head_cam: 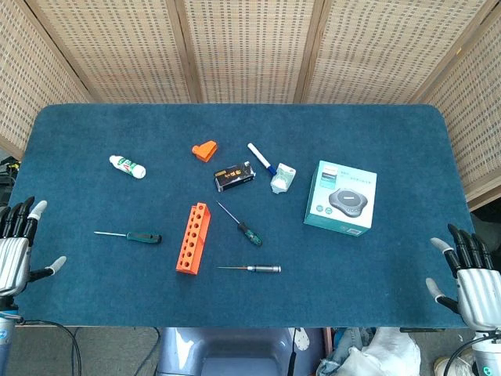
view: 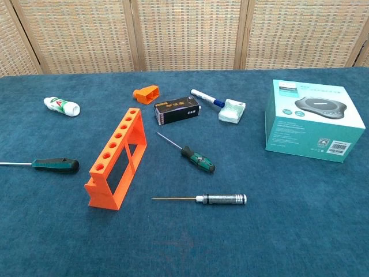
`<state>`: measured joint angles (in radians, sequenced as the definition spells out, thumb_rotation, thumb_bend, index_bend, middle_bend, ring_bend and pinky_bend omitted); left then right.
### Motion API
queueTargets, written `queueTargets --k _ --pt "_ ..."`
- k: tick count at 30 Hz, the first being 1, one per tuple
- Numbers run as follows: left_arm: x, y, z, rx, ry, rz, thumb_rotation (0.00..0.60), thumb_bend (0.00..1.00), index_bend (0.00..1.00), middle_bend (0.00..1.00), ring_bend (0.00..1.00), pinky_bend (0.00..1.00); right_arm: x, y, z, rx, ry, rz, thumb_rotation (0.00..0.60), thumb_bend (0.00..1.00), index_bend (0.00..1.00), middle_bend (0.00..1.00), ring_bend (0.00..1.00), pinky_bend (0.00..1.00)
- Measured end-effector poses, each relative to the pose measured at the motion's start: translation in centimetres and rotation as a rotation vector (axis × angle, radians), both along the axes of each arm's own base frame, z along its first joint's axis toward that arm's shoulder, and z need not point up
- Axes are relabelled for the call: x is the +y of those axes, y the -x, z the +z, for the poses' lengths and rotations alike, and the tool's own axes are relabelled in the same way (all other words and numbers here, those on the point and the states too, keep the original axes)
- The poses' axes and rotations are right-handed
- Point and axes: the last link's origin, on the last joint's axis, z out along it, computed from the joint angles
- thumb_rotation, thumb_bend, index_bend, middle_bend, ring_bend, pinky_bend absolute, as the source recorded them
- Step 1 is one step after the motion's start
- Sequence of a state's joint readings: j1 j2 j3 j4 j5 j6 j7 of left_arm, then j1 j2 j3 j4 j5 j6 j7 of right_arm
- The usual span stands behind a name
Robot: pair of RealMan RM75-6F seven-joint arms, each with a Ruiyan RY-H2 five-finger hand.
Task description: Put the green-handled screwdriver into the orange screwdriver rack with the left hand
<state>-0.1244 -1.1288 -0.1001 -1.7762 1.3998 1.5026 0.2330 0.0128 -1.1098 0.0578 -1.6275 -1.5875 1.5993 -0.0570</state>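
The orange screwdriver rack (head_cam: 193, 237) (view: 115, 158) stands on the blue table (head_cam: 376, 129), its row of holes facing up. A screwdriver with a dark green and black handle (head_cam: 137, 236) (view: 52, 164) lies to the rack's left, shaft pointing left. A second screwdriver with a green and black handle (head_cam: 244, 228) (view: 196, 158) lies to its right, at a slant. My left hand (head_cam: 16, 243) hangs at the table's left edge, fingers apart and holding nothing, well left of both. My right hand (head_cam: 470, 278) is at the front right corner, also holding nothing. The chest view shows neither hand.
A silver-handled screwdriver (head_cam: 254, 269) (view: 213, 199) lies to the right of the rack's front end. Behind it are a white bottle (head_cam: 127, 166), a small orange part (head_cam: 205, 150), a black box (head_cam: 235, 176), a blue marker (head_cam: 260, 159) and a pale packet (head_cam: 282, 178). A teal carton (head_cam: 340, 196) sits at the right.
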Motion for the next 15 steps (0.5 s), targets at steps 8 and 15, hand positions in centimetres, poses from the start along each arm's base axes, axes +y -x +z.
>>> queueTargets --k 8,15 --pt "0.02 0.02 -0.01 0.001 -0.001 0.001 0.600 0.07 0.06 0.00 0.00 0.00 0.04 0.08 0.00 0.001 -0.002 -0.002 0.600 0.26 0.17 0.00 0.00 0.00" --pt "0.11 0.06 0.02 -0.003 0.001 0.000 0.600 0.07 0.07 0.00 0.00 0.00 0.05 -0.09 -0.07 0.004 -0.002 0.002 0.600 0.26 0.17 0.00 0.00 0.00"
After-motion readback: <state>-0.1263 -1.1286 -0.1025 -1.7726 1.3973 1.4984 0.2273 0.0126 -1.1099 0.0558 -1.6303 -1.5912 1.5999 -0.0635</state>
